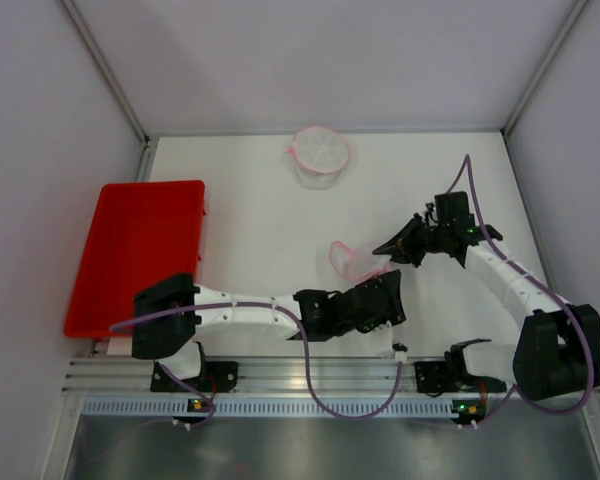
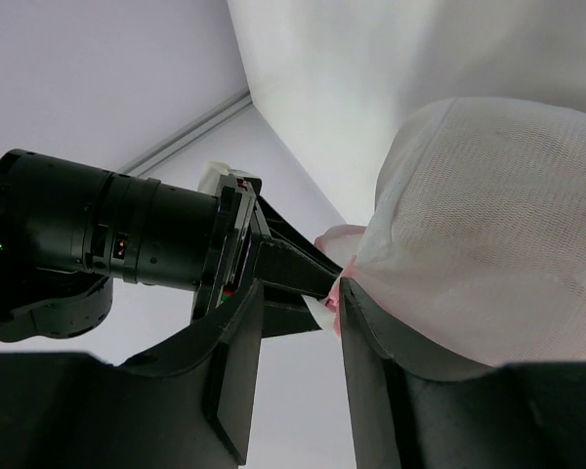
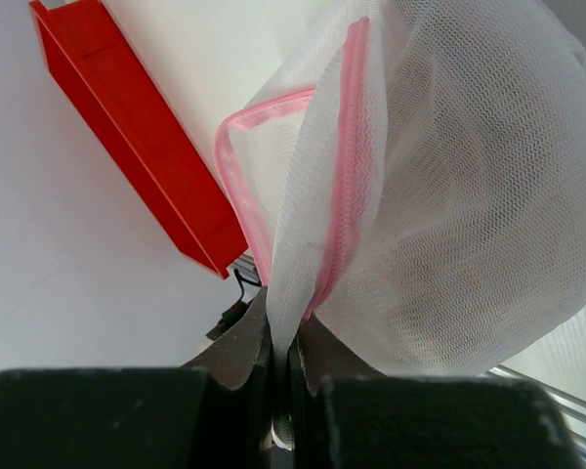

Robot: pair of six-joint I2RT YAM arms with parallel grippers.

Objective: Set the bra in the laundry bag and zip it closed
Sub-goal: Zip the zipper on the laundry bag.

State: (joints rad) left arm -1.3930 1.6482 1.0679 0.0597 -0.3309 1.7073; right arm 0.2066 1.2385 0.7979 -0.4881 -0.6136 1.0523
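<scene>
Right gripper [image 3: 281, 330]: black fingers clamped on the zip edge of the white mesh laundry bag with pink zipper [image 3: 449, 195], hanging mid-table. Left gripper [image 2: 301, 298]: part open alongside, holding nothing. I judge the bag light and limp, so pinch the hem.

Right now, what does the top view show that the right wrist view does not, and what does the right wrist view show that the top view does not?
Only the top view: both arms whole, the left gripper beside the bag, and a round mesh item with a pink rim near the far wall.
Only the right wrist view: the pink zipper running along the bag, and the right gripper closed on the bag's edge, seen from close.
Both: the bag and the red tray.
</scene>
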